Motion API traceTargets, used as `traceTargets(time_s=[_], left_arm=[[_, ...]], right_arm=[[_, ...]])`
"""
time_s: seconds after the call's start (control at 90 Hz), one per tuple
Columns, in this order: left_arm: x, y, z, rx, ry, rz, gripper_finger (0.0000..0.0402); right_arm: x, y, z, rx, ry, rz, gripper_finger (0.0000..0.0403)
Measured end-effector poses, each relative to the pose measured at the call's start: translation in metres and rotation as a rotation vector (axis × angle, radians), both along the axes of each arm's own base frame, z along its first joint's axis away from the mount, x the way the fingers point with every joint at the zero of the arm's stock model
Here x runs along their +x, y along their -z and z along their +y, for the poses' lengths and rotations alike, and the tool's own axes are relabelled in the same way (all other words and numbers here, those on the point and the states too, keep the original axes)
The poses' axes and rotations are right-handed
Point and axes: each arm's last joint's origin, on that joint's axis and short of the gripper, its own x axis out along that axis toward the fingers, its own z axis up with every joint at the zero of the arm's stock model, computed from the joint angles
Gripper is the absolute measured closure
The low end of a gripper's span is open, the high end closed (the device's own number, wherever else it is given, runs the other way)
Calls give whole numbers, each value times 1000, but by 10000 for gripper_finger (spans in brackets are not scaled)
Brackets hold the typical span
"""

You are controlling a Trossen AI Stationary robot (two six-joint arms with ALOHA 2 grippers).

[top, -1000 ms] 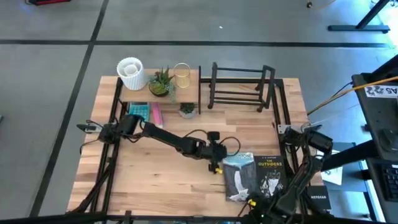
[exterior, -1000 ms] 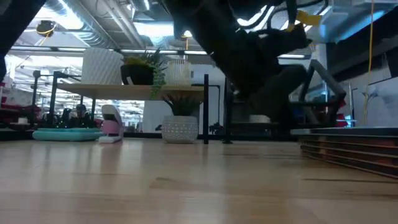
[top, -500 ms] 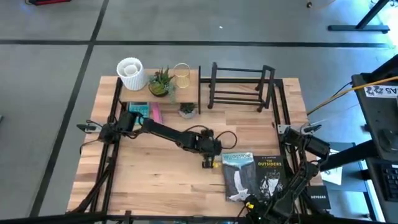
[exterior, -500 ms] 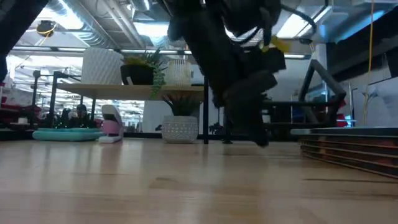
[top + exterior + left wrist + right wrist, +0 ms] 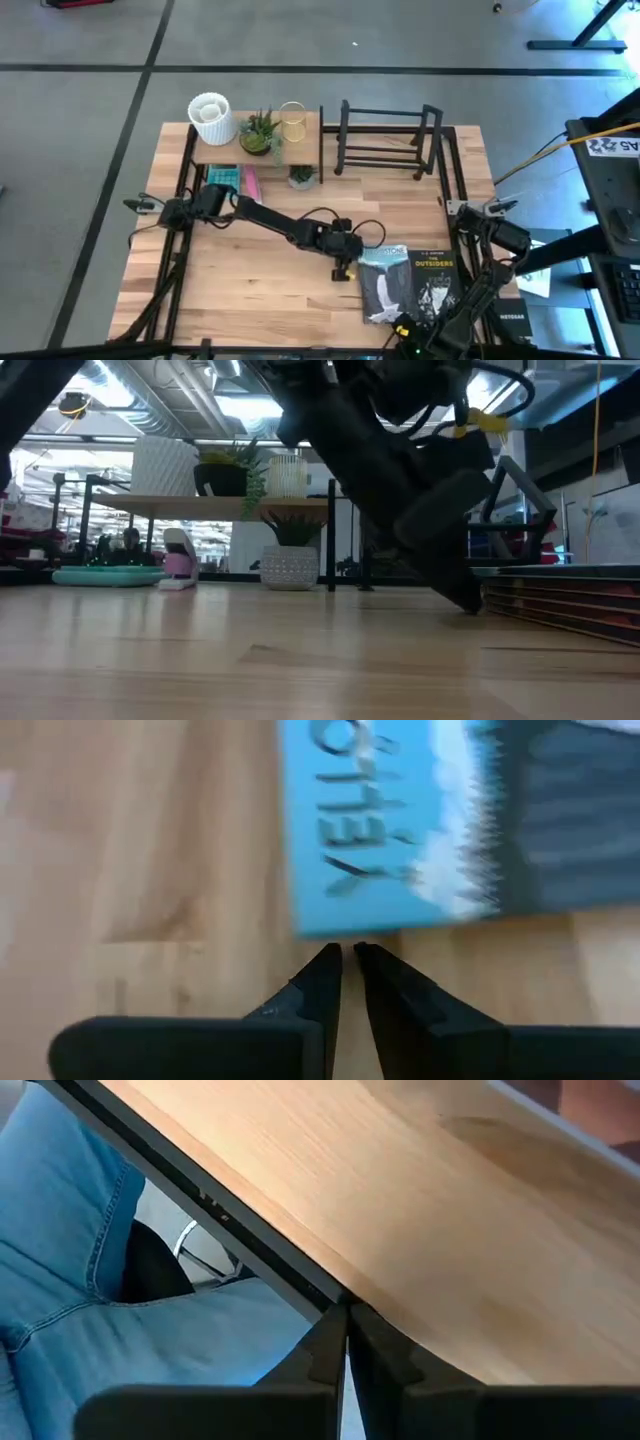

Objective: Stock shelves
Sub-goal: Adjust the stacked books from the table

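I'm working over a grey concrete floor, with a light-wood tabletop (image 5: 250, 280) filling the middle of the high view. At its far edge stand the two shelves: the wooden shelf (image 5: 235, 152) on black legs, already carrying a white ribbed pot (image 5: 211, 117), a small plant (image 5: 260, 131) and a glass jar (image 5: 293, 120), with a teal tray (image 5: 222, 178) and a pink item (image 5: 250, 183) under it, and beside it the black bar rack (image 5: 388, 140), which holds nothing.

Near the front edge two stacks of books lie flat side by side, the blue-topped book (image 5: 383, 283) and the black book (image 5: 434, 282) on top.

Half a second ago the left gripper (image 5: 347, 262) sat a little back from the blue book's corner; now it has pushed forward and down so its tips meet the book's near edge. In the left wrist view the fingers (image 5: 325, 982) are nearly closed, a thin slit between them, right at the book's blue edge and holding nothing. I read this as lining up to pry or slide the cover, so no stock is lifted yet.

The right gripper (image 5: 345, 1330) waits at the table's front edge, fingers pressed together, empty.
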Motion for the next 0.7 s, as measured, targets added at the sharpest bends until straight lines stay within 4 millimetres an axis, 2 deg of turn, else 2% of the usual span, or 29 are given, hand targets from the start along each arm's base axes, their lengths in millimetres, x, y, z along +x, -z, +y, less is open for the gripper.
traceTargets(time_s=[0.244, 0.489, 0.7], left_arm=[[5, -3, 12, -17, -35, -46, 371], [7, -5, 14, -28, -50, -69, 371], [5, -7, 17, 67, -103, -59, 371]], right_arm=[[4, 0, -1, -5, 13, -32, 402], [11, 0, -5, -20, 8, -46, 402], [12, -1, -4, -30, -35, -72, 402]])
